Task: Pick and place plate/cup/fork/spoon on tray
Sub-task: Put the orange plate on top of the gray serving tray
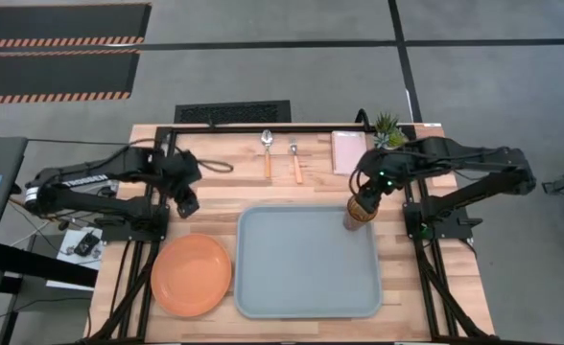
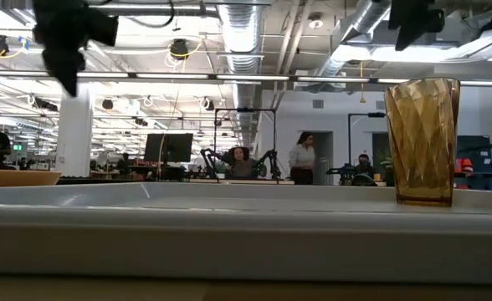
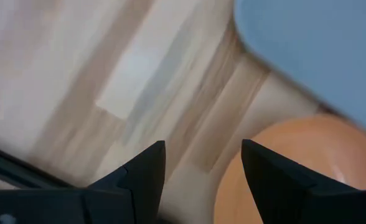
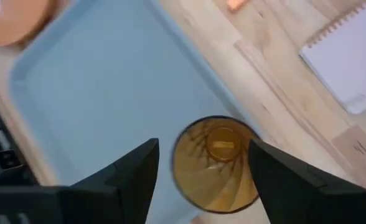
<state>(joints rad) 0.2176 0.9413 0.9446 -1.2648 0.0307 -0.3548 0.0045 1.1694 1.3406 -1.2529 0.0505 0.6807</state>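
Observation:
The amber cup (image 1: pixel 359 213) stands upright on the far right corner of the grey-blue tray (image 1: pixel 306 287); it also shows in the low view (image 2: pixel 422 142). My right gripper (image 4: pixel 201 144) is open above the cup (image 4: pixel 215 165), pointing down, fingers to either side and clear of it. The orange plate (image 1: pixel 192 275) lies on the table left of the tray. My left gripper (image 1: pixel 187 203) is open and empty above the table, just beyond the plate (image 3: pixel 307 162). The spoon (image 1: pixel 268 153) and the fork (image 1: pixel 296 161) lie side by side at the far edge.
A pale pink pad (image 1: pixel 348 151) and a small green plant (image 1: pixel 387 127) stand at the far right of the table. Black frame rails run along both sides of the table. People and other robot stations show in the room behind, in the low view.

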